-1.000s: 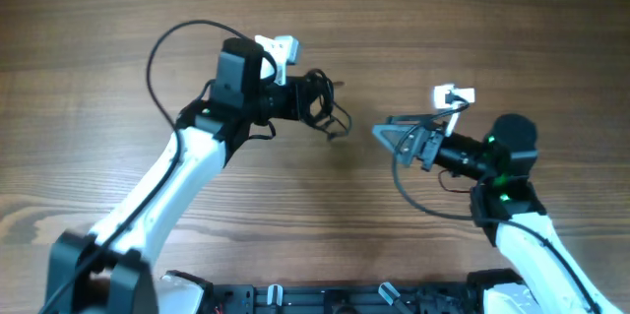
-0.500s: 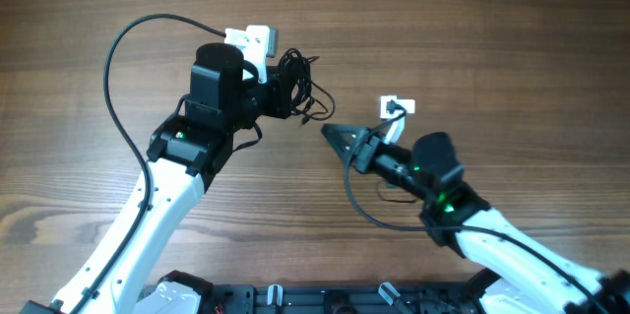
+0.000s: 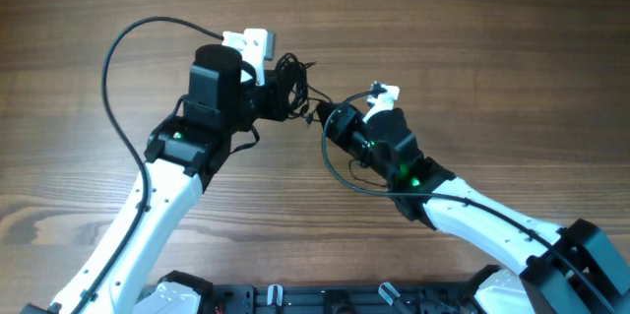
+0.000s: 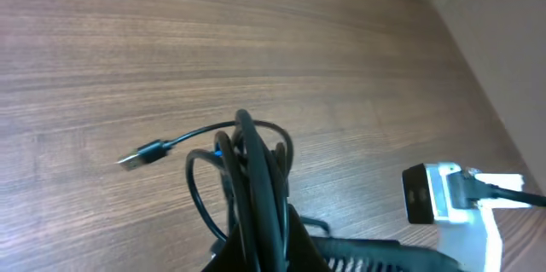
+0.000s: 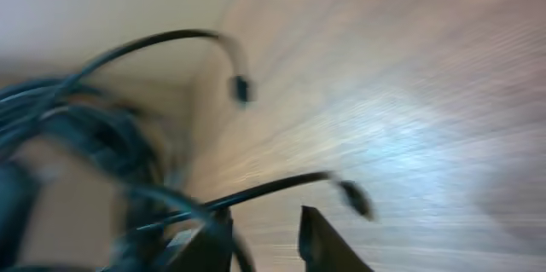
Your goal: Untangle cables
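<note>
The cables (image 3: 293, 80) form one black knotted bundle held above the table, with my left gripper (image 3: 280, 97) shut on it. In the left wrist view the cables (image 4: 254, 170) rise from between the jaws of the left gripper (image 4: 264, 231), and a loose plug end (image 4: 139, 155) sticks out to the left. My right gripper (image 3: 329, 117) has reached the bundle's right side. The right wrist view is blurred: the right gripper (image 5: 266, 214) stands narrowly open with bare wood in the gap. A cord with a plug end (image 5: 353, 195) crosses just above its left fingertip (image 5: 213, 234).
The wooden table (image 3: 492, 48) lies bare around the arms. The left arm's own thick wire (image 3: 123, 48) loops out to the left. The right wrist's white camera block (image 4: 452, 199) shows close beside the bundle.
My right arm has swung left across the table up to the bundle, and its jaws have narrowed from wide open. My left arm shifted a little left with the bundle and rose a little.
</note>
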`<state>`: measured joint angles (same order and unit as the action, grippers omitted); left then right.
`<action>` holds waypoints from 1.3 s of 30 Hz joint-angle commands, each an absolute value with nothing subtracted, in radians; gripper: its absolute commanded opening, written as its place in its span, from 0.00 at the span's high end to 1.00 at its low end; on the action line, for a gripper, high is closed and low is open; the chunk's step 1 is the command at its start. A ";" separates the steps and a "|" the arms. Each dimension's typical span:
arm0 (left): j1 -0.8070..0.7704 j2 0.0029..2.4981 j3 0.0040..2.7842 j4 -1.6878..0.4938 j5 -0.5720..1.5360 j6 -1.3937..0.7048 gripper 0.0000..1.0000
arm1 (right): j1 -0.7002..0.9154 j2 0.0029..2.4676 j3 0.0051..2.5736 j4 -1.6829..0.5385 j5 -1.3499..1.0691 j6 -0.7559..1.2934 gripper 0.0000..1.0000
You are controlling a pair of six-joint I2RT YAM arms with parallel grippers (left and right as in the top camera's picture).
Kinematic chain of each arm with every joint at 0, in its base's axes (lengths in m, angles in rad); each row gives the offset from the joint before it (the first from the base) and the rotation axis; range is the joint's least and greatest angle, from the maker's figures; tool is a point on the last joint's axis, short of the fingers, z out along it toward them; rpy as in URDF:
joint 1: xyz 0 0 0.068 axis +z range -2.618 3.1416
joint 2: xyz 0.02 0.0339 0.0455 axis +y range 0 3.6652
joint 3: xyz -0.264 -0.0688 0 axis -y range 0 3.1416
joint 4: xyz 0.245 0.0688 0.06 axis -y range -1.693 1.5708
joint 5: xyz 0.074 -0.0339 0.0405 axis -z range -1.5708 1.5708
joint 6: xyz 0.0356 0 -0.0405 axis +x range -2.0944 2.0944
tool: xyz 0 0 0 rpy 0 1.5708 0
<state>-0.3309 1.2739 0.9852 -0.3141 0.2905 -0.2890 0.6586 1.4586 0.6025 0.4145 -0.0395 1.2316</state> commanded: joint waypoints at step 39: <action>-0.345 1.152 0.986 -0.375 0.301 -0.454 0.96 | 0.618 1.242 0.611 0.398 -0.450 1.031 0.80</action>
<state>-0.3397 1.1488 0.9695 -0.3824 0.3614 -0.4366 0.6128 1.2331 0.6098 0.4046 -0.3660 1.0199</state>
